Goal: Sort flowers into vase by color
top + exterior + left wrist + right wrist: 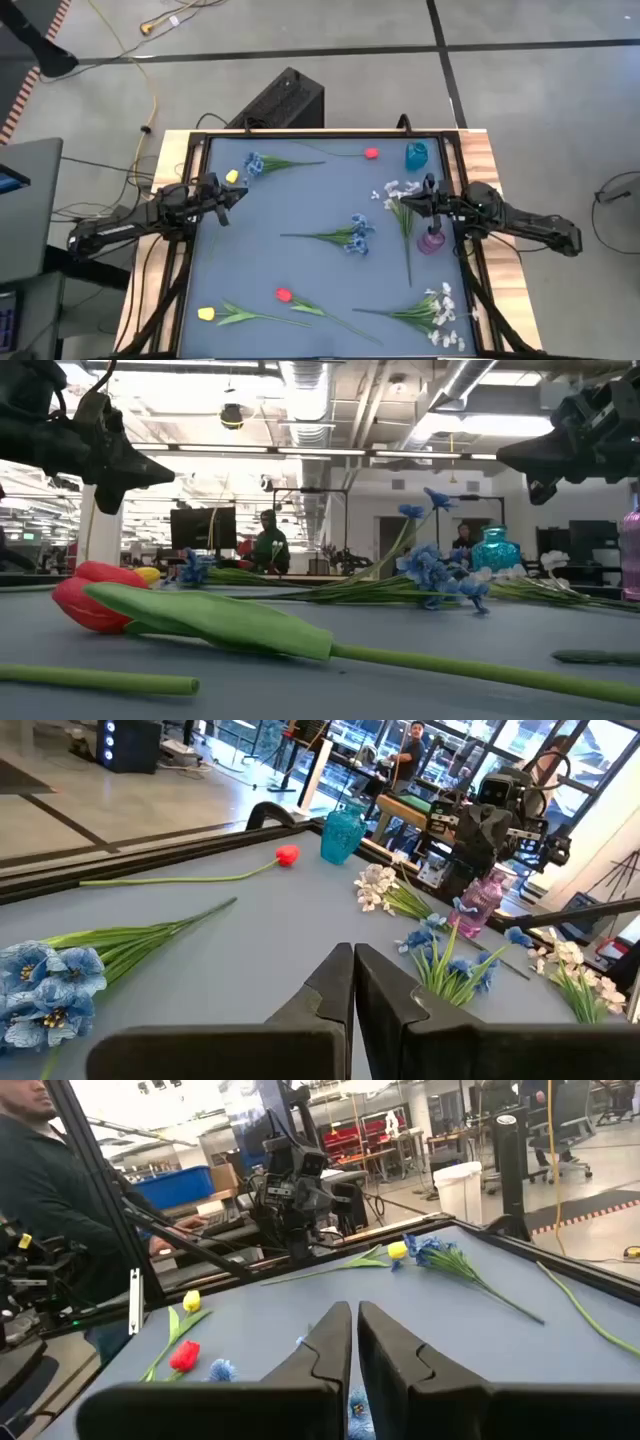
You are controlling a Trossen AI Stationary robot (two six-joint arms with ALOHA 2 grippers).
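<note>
Eight flowers lie scattered across the blue worktop (300,200): two blue clusters (357,234), two white sprays (440,308), two red buds (283,295) and two yellow buds (206,314). Two vases, teal (417,155) and purple (432,240), stand at right. Left tool (226,203) and right tool (405,203) hover closed, empty.

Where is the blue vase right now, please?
In the high view, the blue vase stands at the table's far right corner, right of the red flower.
</note>
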